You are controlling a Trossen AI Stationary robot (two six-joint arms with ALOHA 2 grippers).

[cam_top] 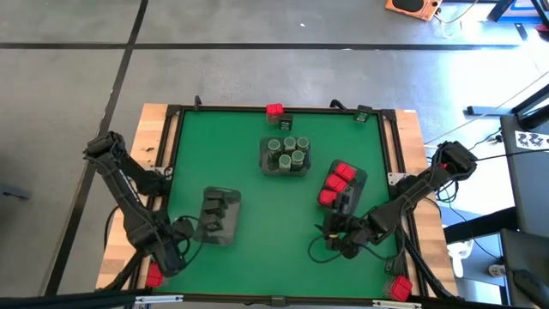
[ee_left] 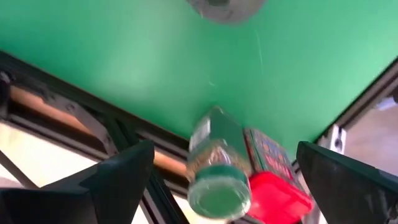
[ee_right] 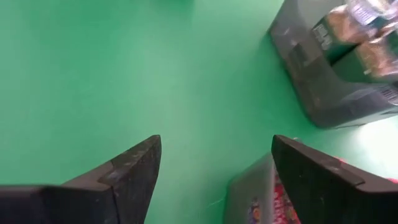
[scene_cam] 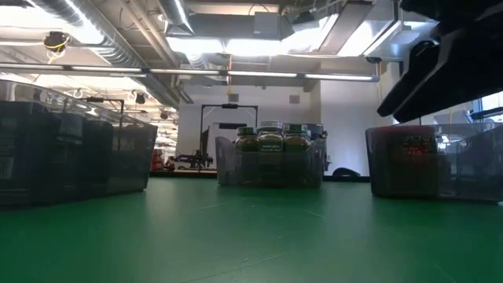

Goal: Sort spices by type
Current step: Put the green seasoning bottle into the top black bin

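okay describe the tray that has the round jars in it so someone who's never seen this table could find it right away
Start at the green table and look along its far edge, midway across. The tray sits just in front of that edge, between the two arms. Alone among the trays, it holds round green-lidded jars; the right one holds red boxes, the left dark tins.

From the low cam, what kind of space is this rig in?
Probably a robotics lab or workshop: exposed ceiling ducts, a bare concrete floor around the table, and a green work mat bearing spice trays.

Black jointed arms (cam_top: 129, 189), black cables, wedge-shaped fingers (ee_right: 130, 168).
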